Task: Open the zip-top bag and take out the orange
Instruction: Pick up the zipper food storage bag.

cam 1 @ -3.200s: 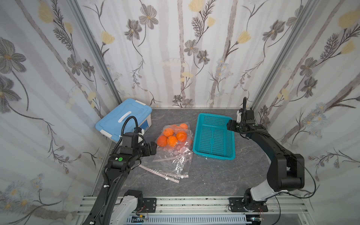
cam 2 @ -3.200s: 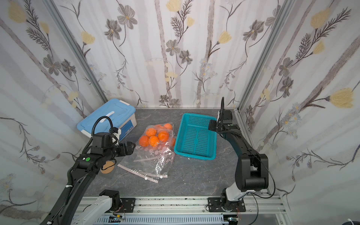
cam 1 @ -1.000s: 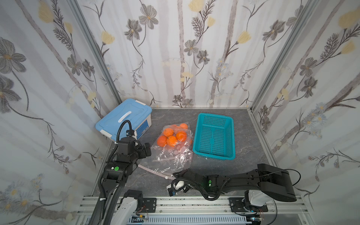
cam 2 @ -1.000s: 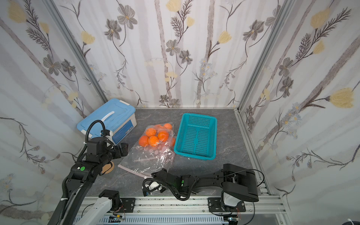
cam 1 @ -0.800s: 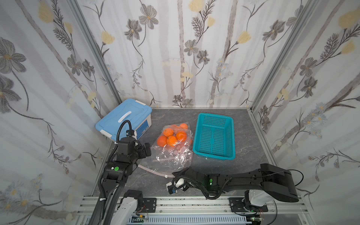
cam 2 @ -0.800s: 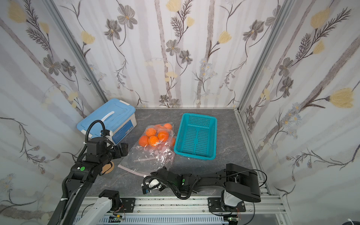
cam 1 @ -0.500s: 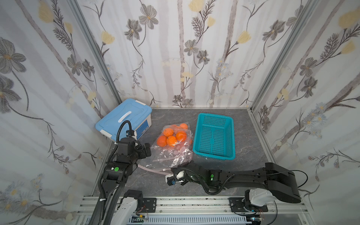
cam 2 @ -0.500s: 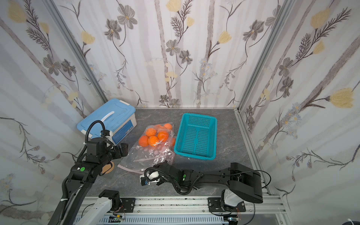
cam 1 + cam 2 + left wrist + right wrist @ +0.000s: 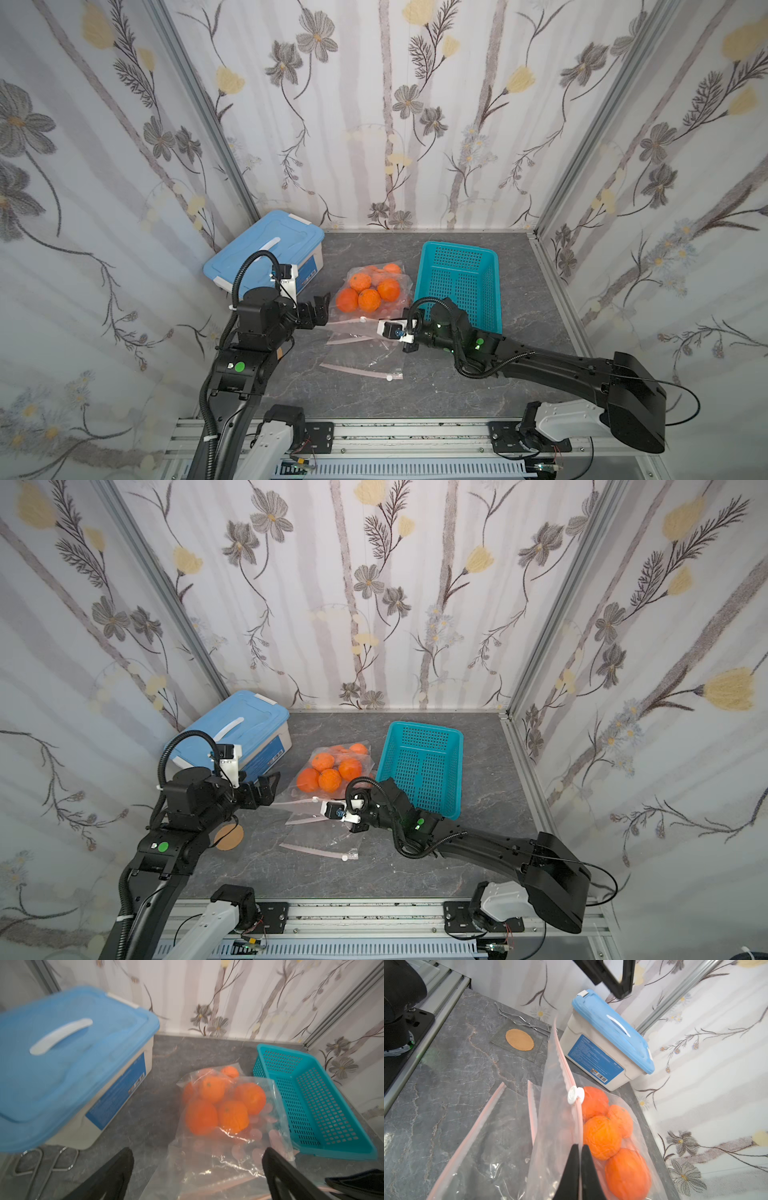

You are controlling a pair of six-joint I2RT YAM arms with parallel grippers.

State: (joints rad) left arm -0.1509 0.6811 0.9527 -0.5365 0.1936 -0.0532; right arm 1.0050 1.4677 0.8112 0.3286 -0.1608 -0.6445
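The zip-top bag [image 9: 376, 291] lies mid-table with several oranges [image 9: 369, 300] inside. Its pink zip edge [image 9: 566, 1068] is raised off the table, and the white slider [image 9: 575, 1095] sits partway along it. My right gripper [image 9: 580, 1148] is shut on that zip edge, just short of the slider, with oranges [image 9: 602, 1138] beside its fingers. In both top views my left gripper [image 9: 321, 309] hangs open just left of the bag. In the left wrist view the bag's clear plastic [image 9: 209, 1167] lies between its spread fingers, untouched.
A blue-lidded storage box [image 9: 266, 253] stands at the back left. A teal basket [image 9: 457, 282] sits right of the bag. Empty zip bags [image 9: 361, 365] lie flat in front. A cork disc on a mesh mat [image 9: 226, 837] and metal tongs [image 9: 525, 1020] lie near the left arm.
My right gripper moved from the table's front edge up to the bag, closed on its zip edge and raised it. The left gripper stayed open beside the bag.
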